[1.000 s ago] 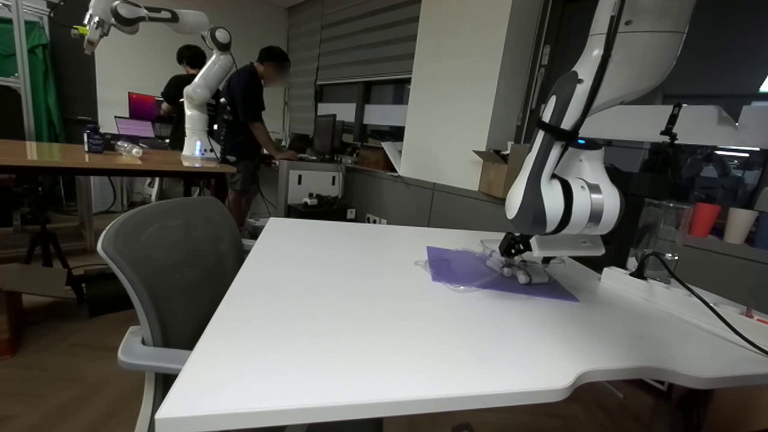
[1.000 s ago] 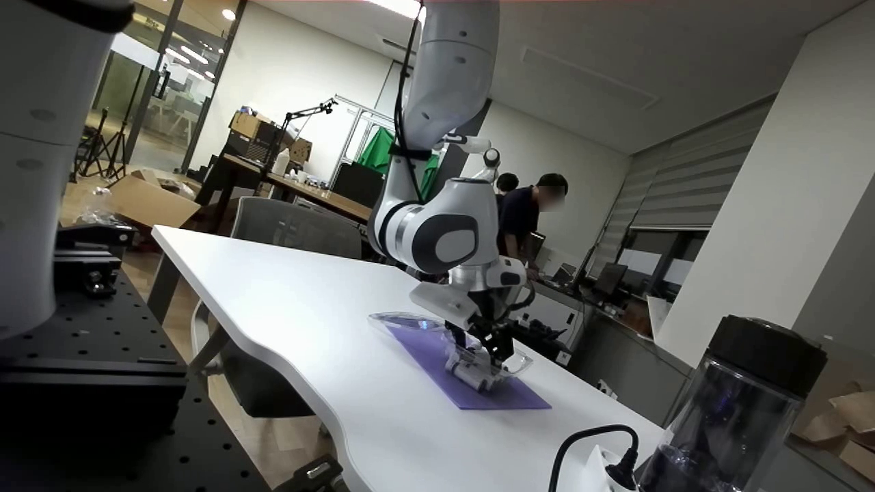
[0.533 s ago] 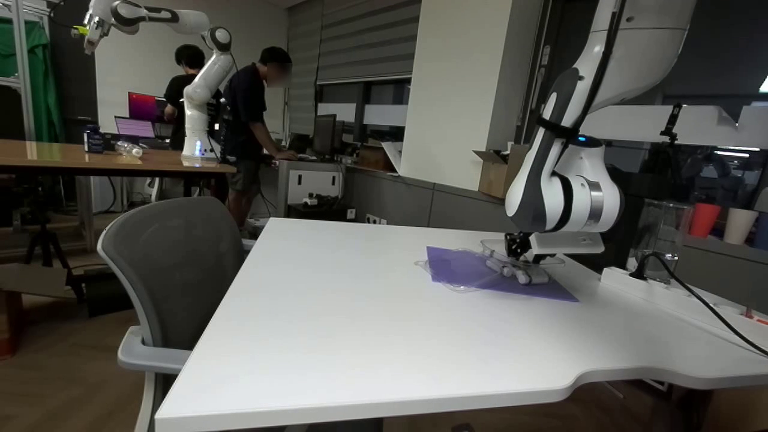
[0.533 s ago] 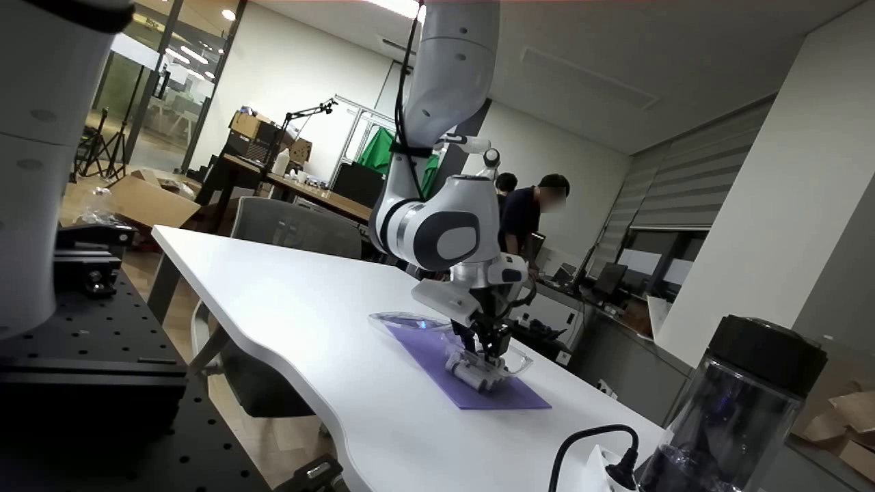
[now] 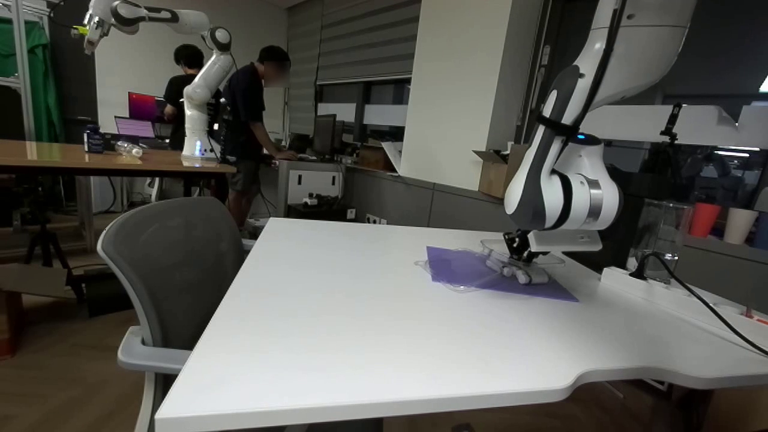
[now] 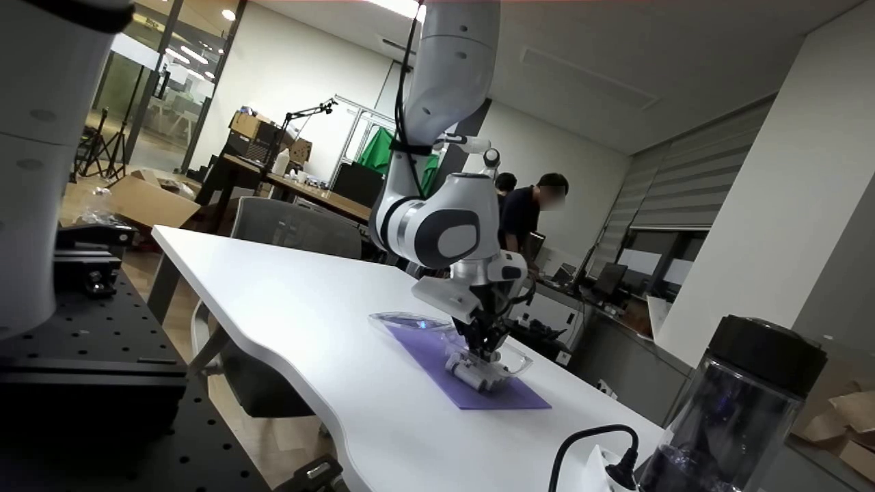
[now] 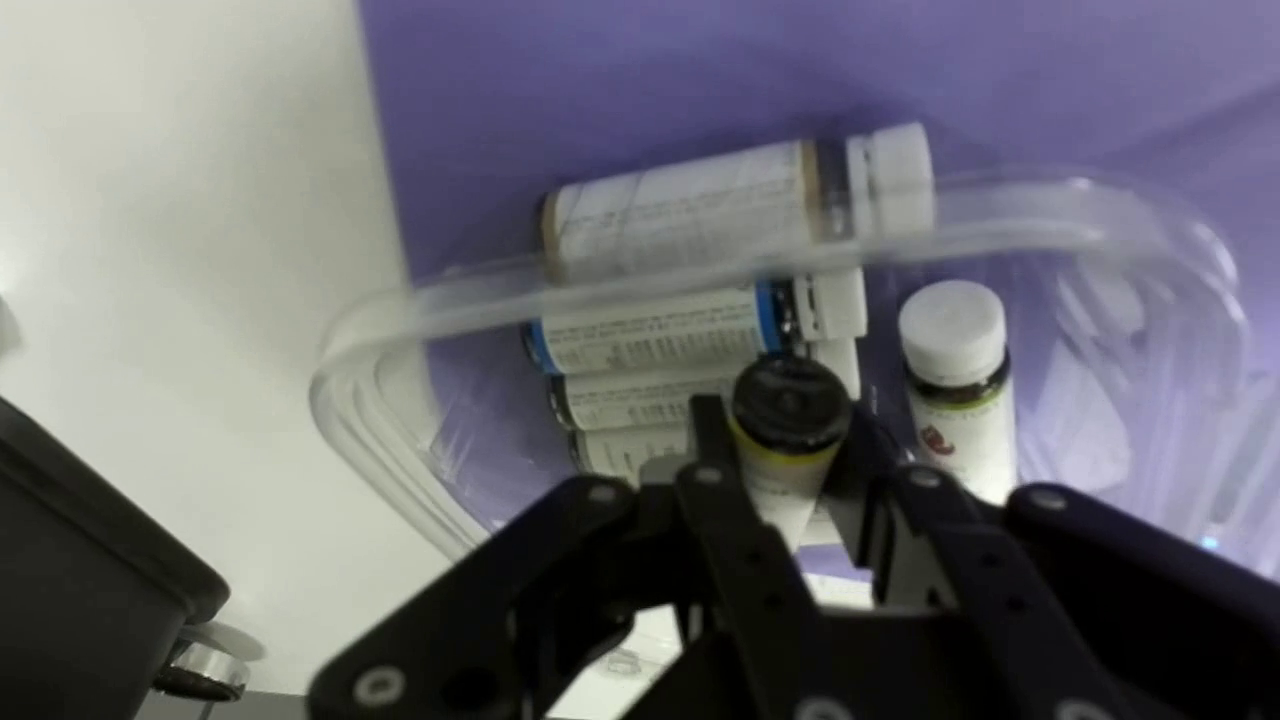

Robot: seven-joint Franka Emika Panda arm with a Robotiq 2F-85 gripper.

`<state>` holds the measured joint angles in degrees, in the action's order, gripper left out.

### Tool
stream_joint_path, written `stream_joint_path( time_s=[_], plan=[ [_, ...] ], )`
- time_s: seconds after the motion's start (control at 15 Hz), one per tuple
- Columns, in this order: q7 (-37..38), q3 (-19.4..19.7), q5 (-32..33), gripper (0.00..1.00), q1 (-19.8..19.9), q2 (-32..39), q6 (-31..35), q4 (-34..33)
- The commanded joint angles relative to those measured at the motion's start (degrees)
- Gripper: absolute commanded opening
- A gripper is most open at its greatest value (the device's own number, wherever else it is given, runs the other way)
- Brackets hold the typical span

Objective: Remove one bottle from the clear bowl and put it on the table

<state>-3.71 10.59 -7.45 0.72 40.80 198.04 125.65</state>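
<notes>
My gripper (image 7: 788,435) is shut on a bottle (image 7: 785,470) with a dark end and a yellow band, its dark end turned up to the camera. Around it lies the clear bowl (image 7: 1120,225). Inside, a white-capped bottle (image 7: 958,340) is right of my fingers, and several bottles lie side by side to the left, one blue-banded (image 7: 650,332). A larger white bottle (image 7: 690,215) lies at the far rim. In both exterior views the gripper (image 5: 522,259) is down at the bowl, over the white table (image 5: 360,312); what it holds is mostly hidden there.
Purple cloth (image 6: 441,372) lies under the bowl. A second clear, shallow piece (image 6: 410,320) overlaps its edge. A white power strip (image 5: 666,294) with a black cable and a black-lidded clear bottle (image 6: 759,383) stand nearby. A grey chair (image 5: 174,270) adjoins the table.
My jaws, wide apart over the bowl a second ago, have come together around the bottle. The hand has shifted only slightly; the bowl and cloth have stayed put.
</notes>
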Motion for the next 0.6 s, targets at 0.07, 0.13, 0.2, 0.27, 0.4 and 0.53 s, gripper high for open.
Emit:
stream_joint_path(
  time_s=[0.07,0.13,0.2,0.27,0.4,0.53],
  plan=[
    [0.16,-1.01,2.69,0.07,-0.11,-6.02,-0.14,1.59],
    [-0.04,-1.13,3.07,0.07,-0.22,-7.22,-0.13,1.80],
    [-0.22,-1.52,3.79,0.07,-0.19,-8.56,-0.14,2.20],
    [-0.38,-2.12,4.34,0.07,-0.04,-9.80,-0.17,2.59],
    [-0.76,-3.40,5.68,0.07,0.24,-11.83,-0.14,3.68],
    [-0.74,-5.47,7.50,0.07,1.37,-13.44,-0.11,5.24]
  ],
)
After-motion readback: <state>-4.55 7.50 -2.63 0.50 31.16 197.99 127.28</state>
